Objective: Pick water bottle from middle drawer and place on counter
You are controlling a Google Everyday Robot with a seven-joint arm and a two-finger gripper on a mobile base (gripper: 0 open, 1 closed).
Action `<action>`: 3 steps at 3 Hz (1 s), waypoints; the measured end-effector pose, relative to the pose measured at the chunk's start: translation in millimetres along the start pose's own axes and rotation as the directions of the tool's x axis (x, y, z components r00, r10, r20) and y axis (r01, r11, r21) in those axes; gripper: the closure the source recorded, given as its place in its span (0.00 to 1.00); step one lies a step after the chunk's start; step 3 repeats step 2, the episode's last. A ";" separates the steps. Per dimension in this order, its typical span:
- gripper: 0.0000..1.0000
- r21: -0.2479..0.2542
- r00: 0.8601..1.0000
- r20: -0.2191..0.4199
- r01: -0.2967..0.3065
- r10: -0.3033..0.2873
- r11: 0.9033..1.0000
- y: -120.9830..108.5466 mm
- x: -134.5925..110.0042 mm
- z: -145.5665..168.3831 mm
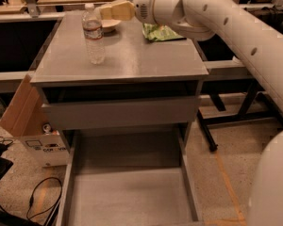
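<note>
The water bottle (94,36), clear with a white cap and pale label, stands upright on the grey counter (132,60) near its left front. My gripper (105,11) with tan fingers is just right of the bottle's cap, apart from it, open and empty. The arm reaches in from the upper right. The middle drawer (127,192) is pulled out below, and its flat grey floor is bare.
A white bowl (109,26) sits behind the bottle and a green bag (161,32) lies at the counter's back right. The drawer with the tall blank front (118,114) is slightly out. A cardboard box (24,112) and cables (40,199) are on the floor at the left.
</note>
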State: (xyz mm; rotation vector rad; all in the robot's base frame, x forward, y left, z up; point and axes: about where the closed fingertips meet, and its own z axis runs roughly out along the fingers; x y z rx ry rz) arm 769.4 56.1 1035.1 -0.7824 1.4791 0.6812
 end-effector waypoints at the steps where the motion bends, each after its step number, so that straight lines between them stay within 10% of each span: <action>1: 0.00 -0.005 0.991 -0.116 -0.068 0.067 0.998 8.4 -13.1 -92.2; 2: 0.00 0.052 0.960 -0.277 -0.037 0.050 0.998 33.5 -23.6 -139.2; 3: 0.00 0.052 0.960 -0.277 -0.037 0.050 0.998 33.5 -23.6 -139.2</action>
